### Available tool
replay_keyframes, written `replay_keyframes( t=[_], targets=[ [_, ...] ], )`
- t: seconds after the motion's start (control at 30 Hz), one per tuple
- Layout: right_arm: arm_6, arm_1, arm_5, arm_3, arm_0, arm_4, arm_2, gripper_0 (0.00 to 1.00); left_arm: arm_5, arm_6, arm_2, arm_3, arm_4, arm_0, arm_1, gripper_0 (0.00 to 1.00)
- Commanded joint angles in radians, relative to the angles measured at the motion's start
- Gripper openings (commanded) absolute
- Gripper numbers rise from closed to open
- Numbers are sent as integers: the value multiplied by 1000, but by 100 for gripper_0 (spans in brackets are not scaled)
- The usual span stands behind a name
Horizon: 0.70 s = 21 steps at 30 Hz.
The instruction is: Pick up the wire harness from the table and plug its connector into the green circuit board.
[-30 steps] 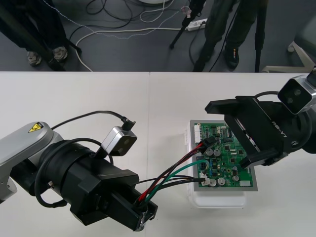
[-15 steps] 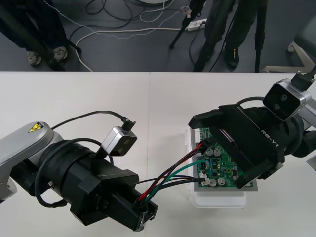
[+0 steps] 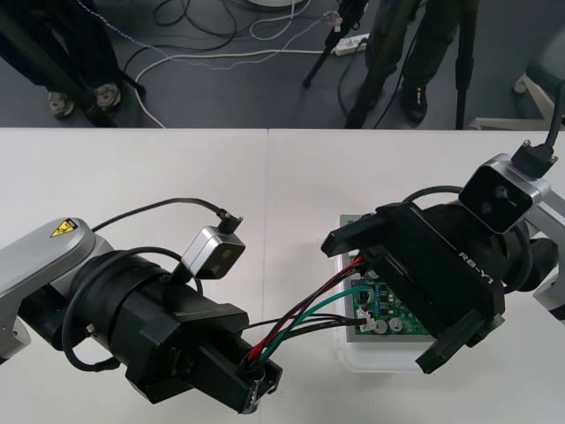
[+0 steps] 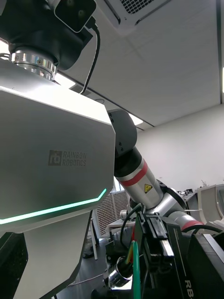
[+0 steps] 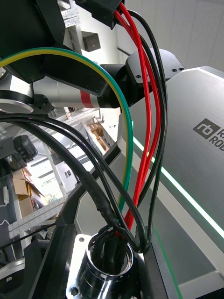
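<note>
Red/blk/grn harness wires (image 3: 309, 320) run from socket (image 5: 109, 275) gripped in L hand (image 3: 252, 382) diagonally to board (image 3: 397, 325); R hand (image 3: 402, 287) spread wide above.

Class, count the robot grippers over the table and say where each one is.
2. The left gripper is left of the green circuit board, shut on the socket end of the wire harness. The right gripper stands open over the board. None seems hidden.

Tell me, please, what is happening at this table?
The left tool, left of the board, is shut on the socket end of the wire harness. Its wires run to the green circuit board, where the right tool hovers open over the plug end; whether the plug is seated is hidden.
</note>
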Motion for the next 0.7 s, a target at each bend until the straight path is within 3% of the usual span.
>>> replay_keyframes(
  t=[0.03,0.7],
  targets=[
    [-59,21,-8,-37,-32,-15,12,100,-27,55,-11,-37,-3,-33,-19,0],
    [-62,-8,-8,-17,-30,-99,11,100,-29,55,-11,-37,-1,-33,-19,0]
  ],
)
